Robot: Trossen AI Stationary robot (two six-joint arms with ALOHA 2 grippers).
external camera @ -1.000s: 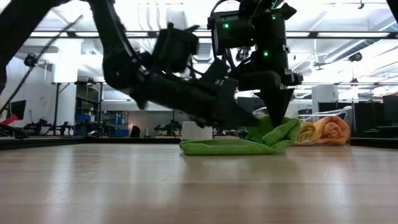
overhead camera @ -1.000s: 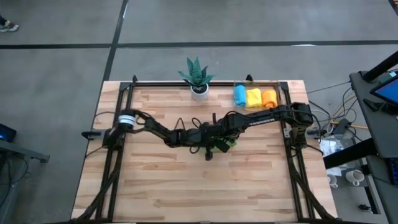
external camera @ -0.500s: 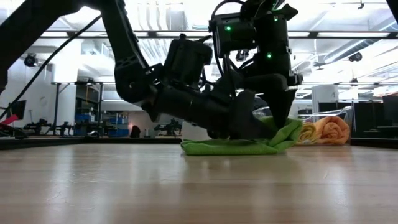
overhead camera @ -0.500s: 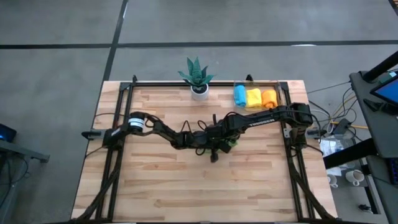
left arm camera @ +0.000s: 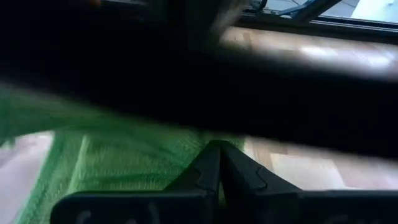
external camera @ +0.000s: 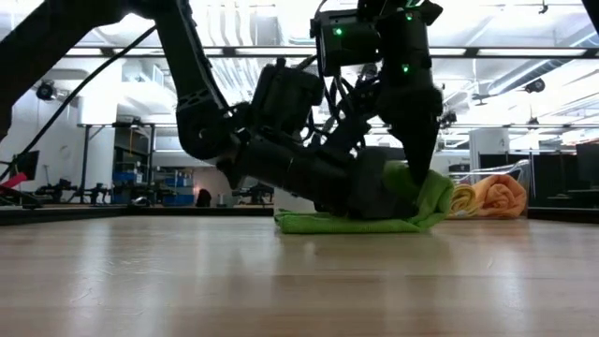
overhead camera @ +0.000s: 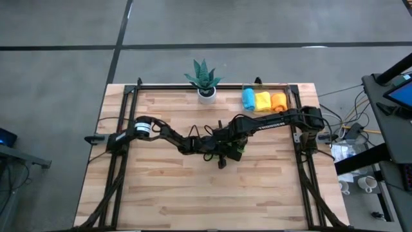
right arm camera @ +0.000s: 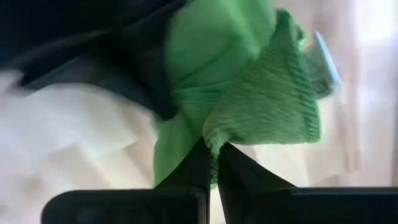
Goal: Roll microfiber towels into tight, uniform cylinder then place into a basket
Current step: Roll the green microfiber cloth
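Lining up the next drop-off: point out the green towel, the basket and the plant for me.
Green towel (external camera: 348, 224): low view, flat folded layer on the table.
Basket (overhead camera: 290, 93): high view, clear right-hand rim.
Plant (overhead camera: 204, 76): high view, middle of the spiky leaves.

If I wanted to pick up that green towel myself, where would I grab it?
Probably the raised, folded end of the green towel, coming from above. It bunches up there, so there is thickness to pinch; the rest lies flat on the table. The right gripper already pinches that fold, jaws shut.
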